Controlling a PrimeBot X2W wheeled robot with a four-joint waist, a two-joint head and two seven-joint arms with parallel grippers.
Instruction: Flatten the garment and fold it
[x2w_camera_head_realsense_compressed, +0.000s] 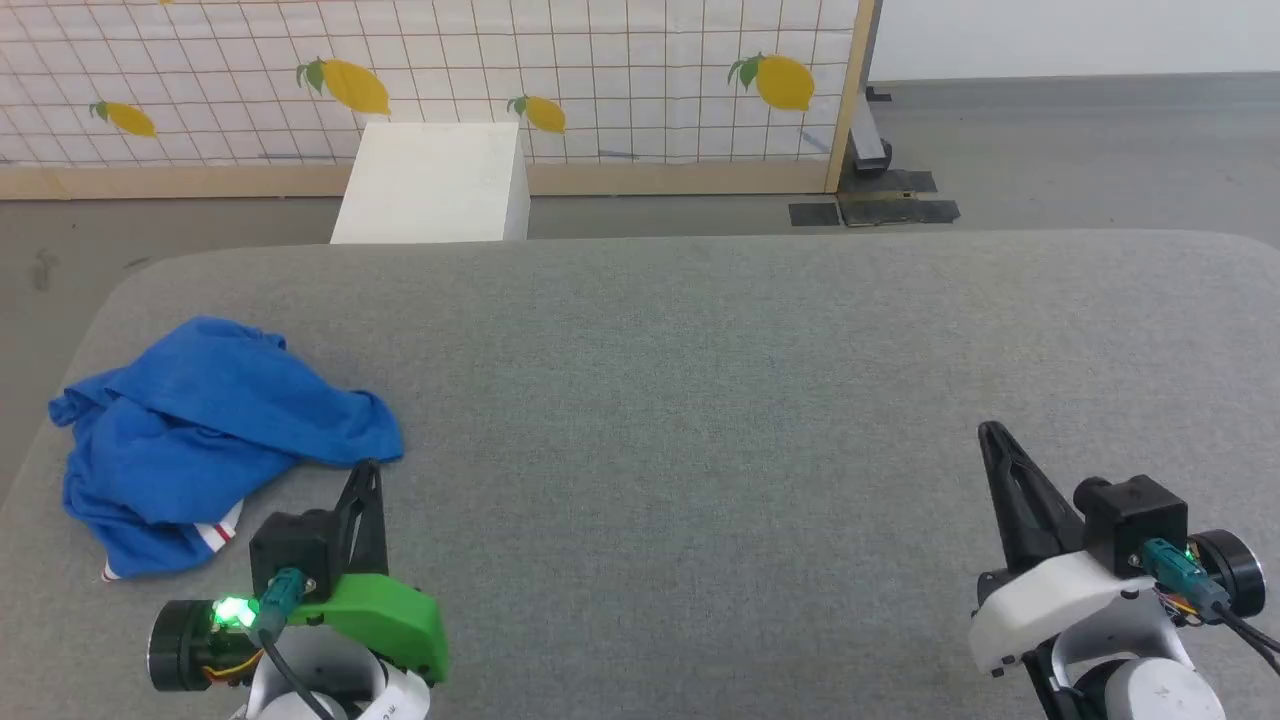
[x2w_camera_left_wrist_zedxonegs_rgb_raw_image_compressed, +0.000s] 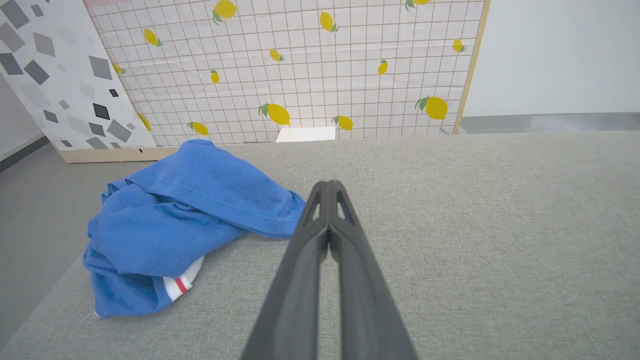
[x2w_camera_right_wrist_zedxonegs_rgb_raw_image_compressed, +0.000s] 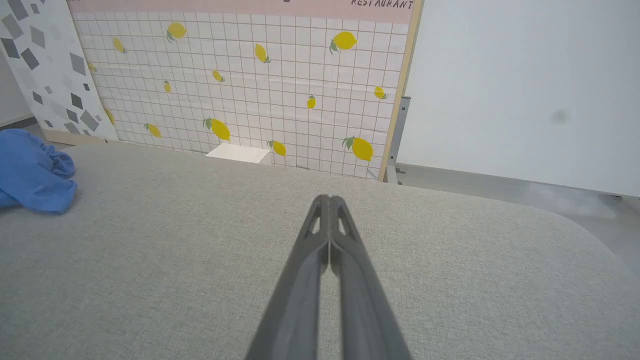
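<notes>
Plainly, left end effector (x2w_camera_left_wrist_zedxonegs_rgb_raw_image_compressed: 329, 184), right end effector (x2w_camera_right_wrist_zedxonegs_rgb_raw_image_compressed: 329, 197) closed; crumpled garment (x2w_camera_head_realsense_compressed: 200, 420); left wrist view shows hem stitching (x2w_camera_left_wrist_zedxonegs_rgb_raw_image_compressed: 220, 197).

Left gripper (x2w_camera_head_realsense_compressed: 369, 468) sat low left, jaws pressed together, empty. Right gripper (x2w_camera_head_realsense_compressed: 990, 430) low right, likewise closed, fingers pointing forward.

Bright blue garment (x2w_camera_head_realsense_compressed: 215, 430) with white, red-striped cuff; grey table (x2w_camera_head_realsense_compressed: 700, 400); lemon-patterned white grid panel (x2w_camera_head_realsense_compressed: 600, 70).
</notes>
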